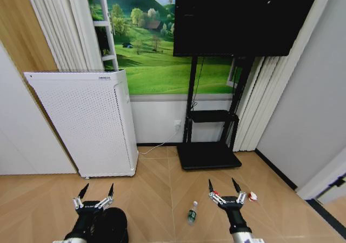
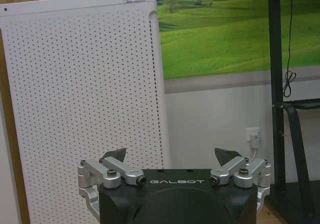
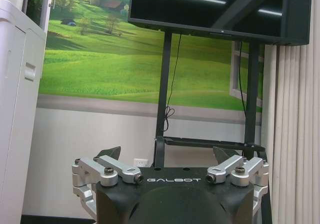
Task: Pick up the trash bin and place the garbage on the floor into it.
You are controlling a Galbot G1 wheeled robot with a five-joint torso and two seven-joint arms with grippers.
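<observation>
The black trash bin [image 1: 115,222] stands on the wooden floor at the lower left, partly behind my left arm. My left gripper [image 1: 97,190] hovers open just above and beyond its rim, holding nothing. Of the garbage, a small green bottle with a white cap [image 1: 192,212] lies on the floor between the arms. A red-and-white scrap [image 1: 252,196] lies just right of my right gripper [image 1: 222,184], which is open and empty. In the wrist views both the left gripper [image 2: 172,156] and the right gripper [image 3: 166,152] face the far wall with fingers spread.
A tall white perforated cabinet [image 1: 86,124] stands against the wall beyond the bin. A black TV stand [image 1: 208,155] with a screen [image 1: 243,15] sits ahead at centre. A grey wall [image 1: 308,118] closes the right side.
</observation>
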